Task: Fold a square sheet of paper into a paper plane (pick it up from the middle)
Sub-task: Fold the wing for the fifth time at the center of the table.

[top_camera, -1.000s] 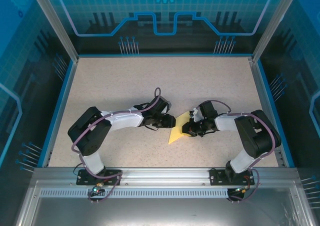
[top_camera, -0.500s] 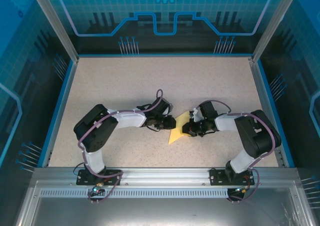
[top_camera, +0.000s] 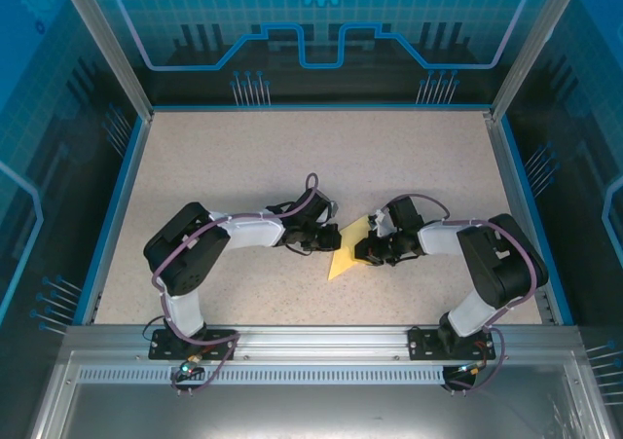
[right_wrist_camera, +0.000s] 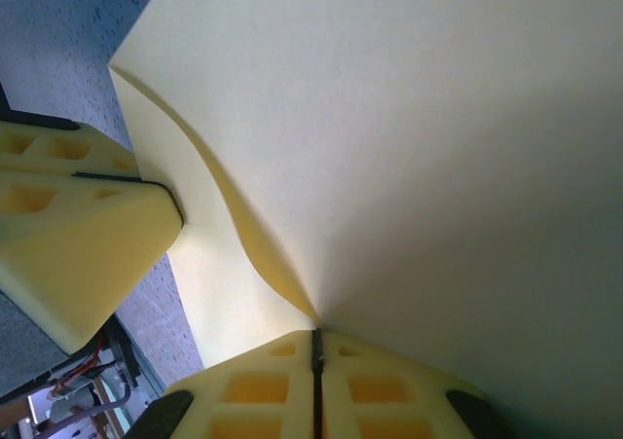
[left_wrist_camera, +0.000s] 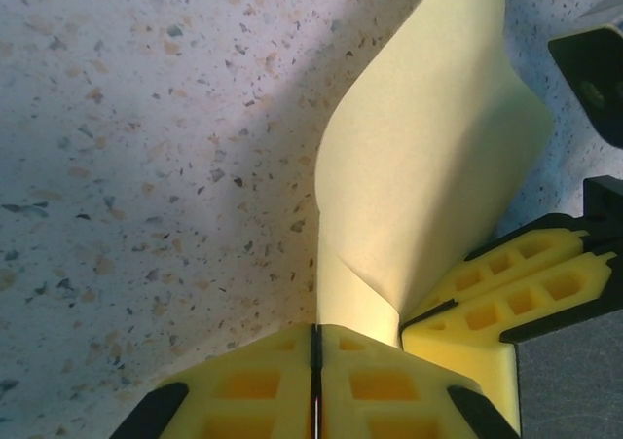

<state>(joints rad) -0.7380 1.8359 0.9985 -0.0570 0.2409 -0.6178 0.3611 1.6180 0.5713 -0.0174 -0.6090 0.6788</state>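
The paper [top_camera: 346, 251] sits on the tabletop [top_camera: 224, 157], close to the middle and a little nearer the front edge, between the two arms. The left jaws are shut tight. In the left wrist view the paper [left_wrist_camera: 428, 157] curls up off the tabletop and runs right into their tips, so it looks pinched there. The right jaws are shut too, with the paper [right_wrist_camera: 438, 118] tucked in where their tips meet. The two pairs of jaws are just beside each other, and the paper bends in a soft hump between them. The step now looks like making a fold. To do it well, both arms should move slowly and together, so the thin paper does not rip or slip out. One side should come over until the edges line up. Then it should be pressed flat to make a sharp crease. Pulling the jaws apart could tear the paper.
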